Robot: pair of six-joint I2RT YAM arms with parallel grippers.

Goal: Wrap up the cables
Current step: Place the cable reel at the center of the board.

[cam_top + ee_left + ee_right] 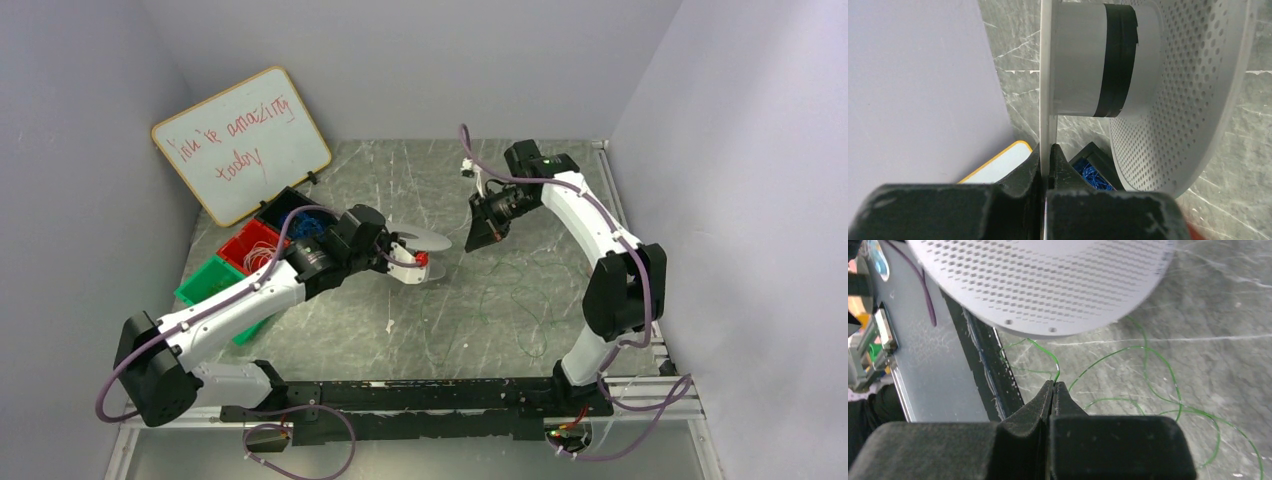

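In the top view, the left gripper (409, 263) was clamped on a white perforated plastic reel (430, 241), which it held above the grey marbled table (400, 330). The right gripper (477, 237) hung just beside the reel's far side, its jaws pressed together. The thin dark-green cable (522, 300) lay in loose loops on the table in front of the right arm. A green plastic bin (208, 288), a red plastic bin (252, 248) and a black bin (297, 213) sat at the left, near a wood-framed whiteboard (240, 145).

In the left wrist view, the black fingers (1060, 162) pinched the reel's plain flange (1047, 75) edge-on. A black band (1118, 60) ringed the grey hub (1080, 60).

In the right wrist view, the fingertips (1043, 397) were closed on one end of the green cable (1148, 365). The rest of it trailed in curls over the table beneath the perforated flange (1048, 280).
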